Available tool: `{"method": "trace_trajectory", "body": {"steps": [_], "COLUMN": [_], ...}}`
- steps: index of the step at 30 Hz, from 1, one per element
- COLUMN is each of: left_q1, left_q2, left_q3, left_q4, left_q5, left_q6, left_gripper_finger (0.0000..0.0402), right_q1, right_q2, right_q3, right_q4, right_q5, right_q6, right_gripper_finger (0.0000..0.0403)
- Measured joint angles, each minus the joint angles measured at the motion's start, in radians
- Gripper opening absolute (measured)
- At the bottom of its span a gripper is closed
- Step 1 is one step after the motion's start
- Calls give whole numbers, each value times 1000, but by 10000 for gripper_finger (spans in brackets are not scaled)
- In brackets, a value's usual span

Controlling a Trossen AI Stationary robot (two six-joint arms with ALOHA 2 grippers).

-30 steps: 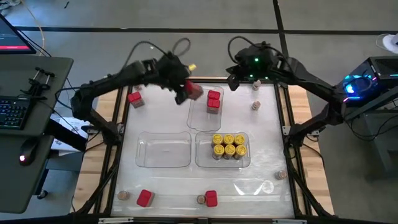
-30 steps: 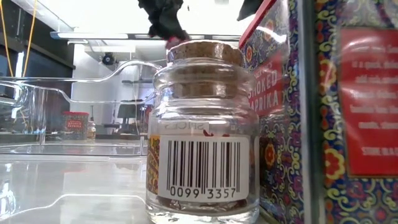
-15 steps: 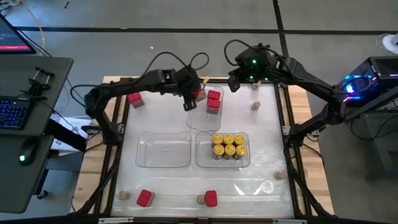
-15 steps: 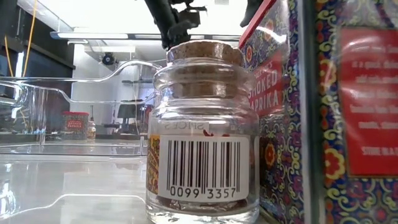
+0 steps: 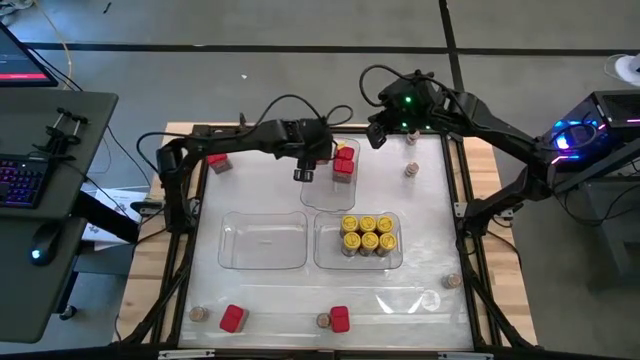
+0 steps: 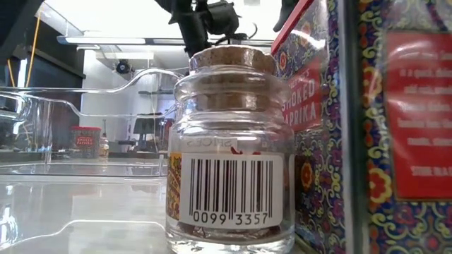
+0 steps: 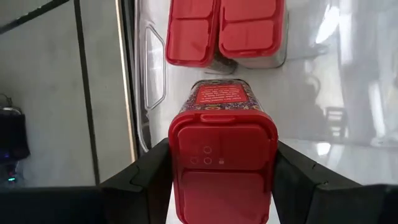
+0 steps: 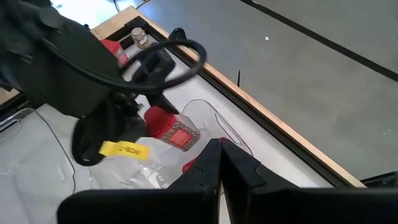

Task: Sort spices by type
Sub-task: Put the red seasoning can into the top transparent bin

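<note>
Two loose at near edge: I count red tins [image 5: 232, 318] and [image 5: 340, 319] on the table [image 5: 440, 230], with small cork jars [image 5: 323, 321] between and beside them.
Middle trays: six yellow-lidded jars [image 5: 367, 235] are grouped in one tray; the tray beside it [image 5: 265, 242] looks empty.
Far tray: two red tins [image 7: 225, 28] are already in.
Left claw [image 7: 222, 171]: grasping a third red tin [image 7: 222, 149] over that tray.
Right claw [image 8: 219, 163]: clenched, empty, at the far edge.
Progress: I judge roughly half done.
</note>
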State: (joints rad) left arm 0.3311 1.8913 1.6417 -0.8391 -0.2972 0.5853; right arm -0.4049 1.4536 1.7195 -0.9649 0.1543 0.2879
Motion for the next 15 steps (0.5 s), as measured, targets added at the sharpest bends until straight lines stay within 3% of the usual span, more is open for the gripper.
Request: {"method": "trace_trajectory", "body": {"steps": [15], "left_q1": [24], "left_q2": [99], "left_q3": [0], "left_q4": [63], "left_q5": [36], "left_q6": [22], "left_gripper_finger": [194], "right_q1": [0], "right_q2": [0], "right_q3": [0], "right_q4": [-4], "right_q5": [-8], "right_q6": [11], "right_gripper_finger": [0]}}
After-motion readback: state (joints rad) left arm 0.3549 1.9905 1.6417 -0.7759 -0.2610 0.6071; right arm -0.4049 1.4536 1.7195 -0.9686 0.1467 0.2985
